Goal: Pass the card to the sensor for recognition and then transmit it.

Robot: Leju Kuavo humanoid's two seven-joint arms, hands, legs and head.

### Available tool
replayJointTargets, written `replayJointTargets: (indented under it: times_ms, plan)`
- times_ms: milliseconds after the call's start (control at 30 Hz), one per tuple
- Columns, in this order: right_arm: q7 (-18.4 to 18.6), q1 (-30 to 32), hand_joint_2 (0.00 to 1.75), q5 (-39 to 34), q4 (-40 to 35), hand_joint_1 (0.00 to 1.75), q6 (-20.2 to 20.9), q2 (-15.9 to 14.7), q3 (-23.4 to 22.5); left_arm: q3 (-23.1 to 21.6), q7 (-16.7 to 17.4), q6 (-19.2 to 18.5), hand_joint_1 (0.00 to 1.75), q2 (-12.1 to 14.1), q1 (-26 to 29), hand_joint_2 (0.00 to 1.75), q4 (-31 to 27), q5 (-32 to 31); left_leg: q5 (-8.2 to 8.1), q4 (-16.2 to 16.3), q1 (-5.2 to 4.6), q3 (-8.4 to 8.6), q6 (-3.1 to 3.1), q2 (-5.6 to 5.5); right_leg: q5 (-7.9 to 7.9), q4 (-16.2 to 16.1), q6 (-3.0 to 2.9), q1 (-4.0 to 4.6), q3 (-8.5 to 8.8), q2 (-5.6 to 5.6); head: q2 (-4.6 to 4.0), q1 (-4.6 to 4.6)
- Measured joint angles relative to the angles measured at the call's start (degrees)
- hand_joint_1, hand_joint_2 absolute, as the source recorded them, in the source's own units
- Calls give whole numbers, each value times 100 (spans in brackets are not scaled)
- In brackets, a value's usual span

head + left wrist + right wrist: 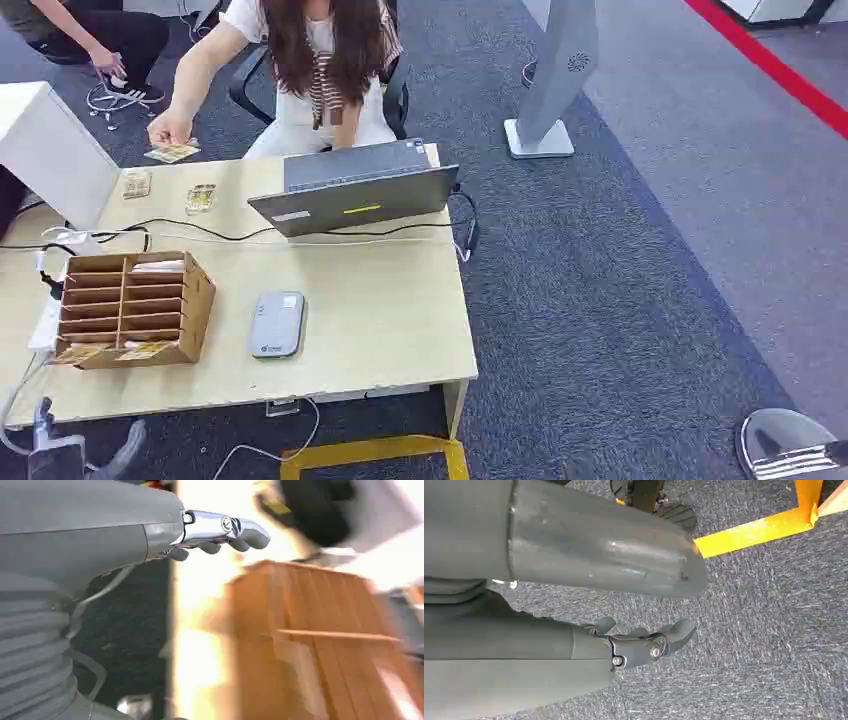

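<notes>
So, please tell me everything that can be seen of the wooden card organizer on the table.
The wooden card organizer is a light brown box of thin boards, split into two columns of shallow slots. It stands on the pale table near its left front corner, left of the grey sensor. Cards lie in its lowest slots, and one pale card sits in an upper right slot.

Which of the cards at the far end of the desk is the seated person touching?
The one at the very edge, under the person's hand. The other two cards lie untouched, nearer the wooden organizer.
</notes>
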Motion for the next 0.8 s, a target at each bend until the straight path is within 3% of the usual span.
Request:
replayJointTargets:
  times_ms: [200,400,567,800]
  plan:
    - [140,-78,0,205,42,0,-7,4,-92,-694,-11,436,0,159,-130,175,-746,-755,7,0,0,-1,-3,1,6,0,1,0,-2,0,0,-4]
    - [280,-172,0,404,83,0,-9,17,-157,-1300,284,739,0,391,-499,175,-1269,-1720,11,0,0,-1,-1,1,11,0,5,0,-2,0,0,-2]
    - [380,-239,0,577,113,0,-7,24,-170,-1715,697,717,0,633,-1038,175,-1339,-2497,19,1,0,-2,-1,1,18,0,2,0,-5,1,0,-2]
    - [533,-340,0,793,144,0,13,39,-173,-2172,1198,386,0,879,-1903,175,-1186,-3281,28,2,0,-4,-5,3,26,0,-2,0,-8,3,0,0]
